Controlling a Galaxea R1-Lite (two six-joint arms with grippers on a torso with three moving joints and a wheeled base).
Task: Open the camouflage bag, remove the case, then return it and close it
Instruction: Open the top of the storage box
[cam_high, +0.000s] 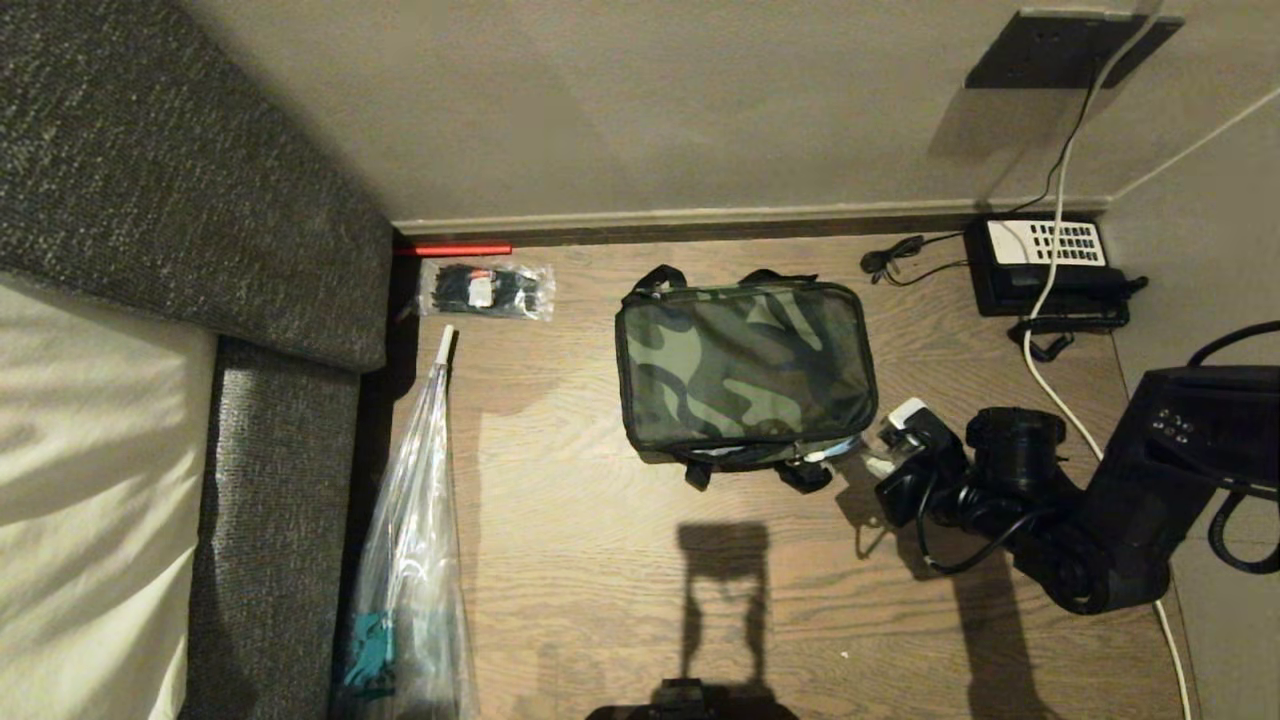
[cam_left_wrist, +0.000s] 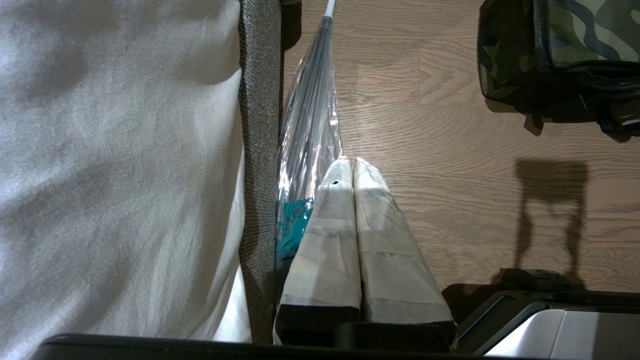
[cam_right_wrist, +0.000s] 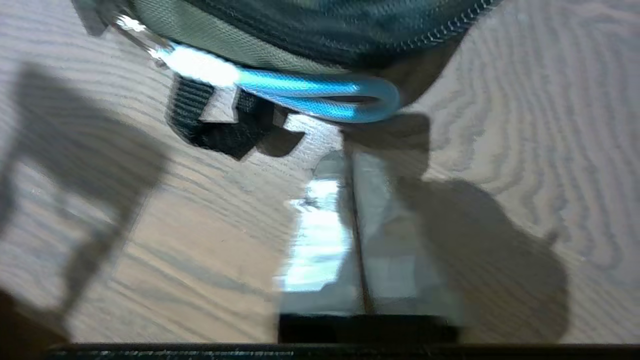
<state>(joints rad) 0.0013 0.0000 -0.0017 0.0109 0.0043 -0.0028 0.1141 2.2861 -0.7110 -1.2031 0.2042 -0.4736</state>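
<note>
We see the camouflage bag (cam_high: 745, 372) lying zipped shut on the wooden floor (cam_high: 600, 560). Our right hand (cam_right_wrist: 350, 165) sits just beside its near right corner, fingers pressed together and empty, tips close to the light blue zipper pull (cam_right_wrist: 320, 95). Our left hand (cam_left_wrist: 352, 167) hangs closed beside the bed (cam_left_wrist: 115, 165).

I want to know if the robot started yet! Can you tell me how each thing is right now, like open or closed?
camouflage bag: zipped shut, flat on the wooden floor.
light blue zipper pull: lying loose at the bag's near corner, not gripped.
right gripper: shut, empty, just beside that corner.
left gripper: shut, empty, parked by the bed.
telephone: handset resting on it.
case: not visible.
</note>
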